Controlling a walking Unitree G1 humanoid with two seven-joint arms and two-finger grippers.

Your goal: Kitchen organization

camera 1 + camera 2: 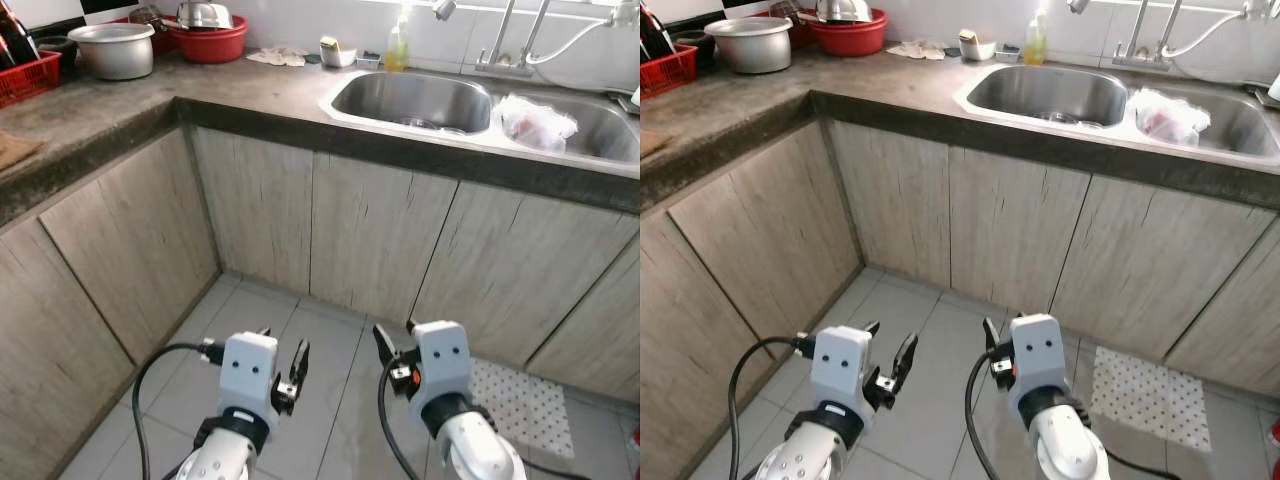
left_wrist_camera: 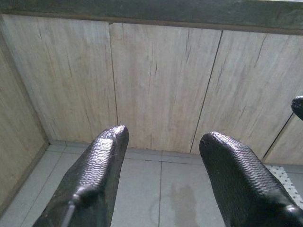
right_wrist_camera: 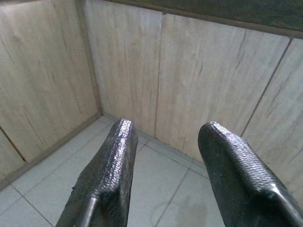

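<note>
In the left eye view, an L-shaped counter [image 1: 250, 100] is seen across the upper half of the frame, with wooden cabinet doors [image 1: 370, 240] beneath it. At the upper left, a metal pot [image 1: 112, 48], a red bowl [image 1: 210, 40] and a red crate [image 1: 25, 72] are set on the counter; at the upper right, a double sink [image 1: 415, 100] is found, with a crumpled plastic bag [image 1: 537, 122] in its right basin and a soap bottle [image 1: 397, 45] behind it. The left gripper [image 1: 283, 362] and right gripper [image 1: 396, 350] are held low at the bottom centre, over the tiled floor [image 1: 250, 340], well apart from every item above.

In the right eye view, the same layout is repeated, and a dotted mat [image 1: 1150, 395] is seen at the lower right.

In the left wrist view, the two fingers [image 2: 94, 175] are spread, with nothing between them, and are aimed at the cabinet doors.

In the right wrist view, the fingers [image 3: 106, 170] are likewise parted and empty.

Which item is meant to be tidied cannot be settled from these pictures. Before any reach, the arms would need to be lifted above the counter edge, so that the cabinet fronts are not struck.
</note>
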